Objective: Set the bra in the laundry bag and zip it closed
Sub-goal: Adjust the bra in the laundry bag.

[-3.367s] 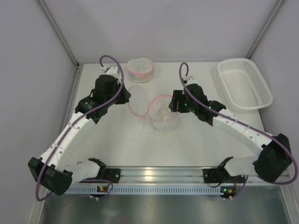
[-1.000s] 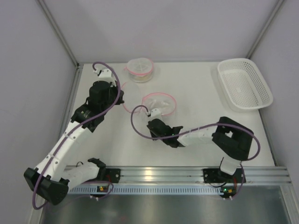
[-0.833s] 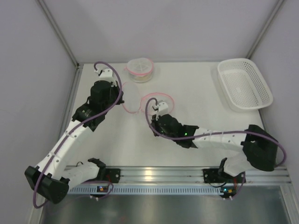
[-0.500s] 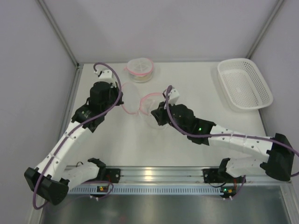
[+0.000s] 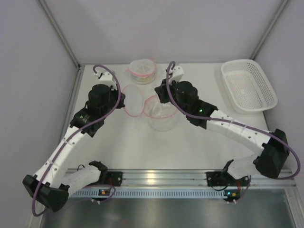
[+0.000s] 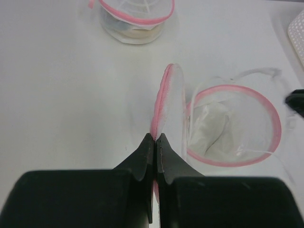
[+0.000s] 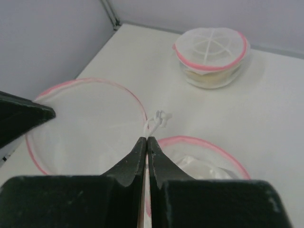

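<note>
Pink-rimmed laundry bag (image 5: pixel 164 124) sits mid-frame, bra (image 6: pixel 214 129) inside. The left gripper (image 6: pixel 156 138) is clenched on the upright lid flap (image 6: pixel 167 99); the right gripper (image 7: pixel 147 140) pinches, it seems, a whitish bra strap (image 7: pixel 159 118). That thin strap could slip free, or the tug could drag the light bag.

Basket (image 6: pixel 298 31) cropped by left wrist view's edge, bra (image 6: pixel 213 135) (pale folds) — shape unclear through mesh
</note>
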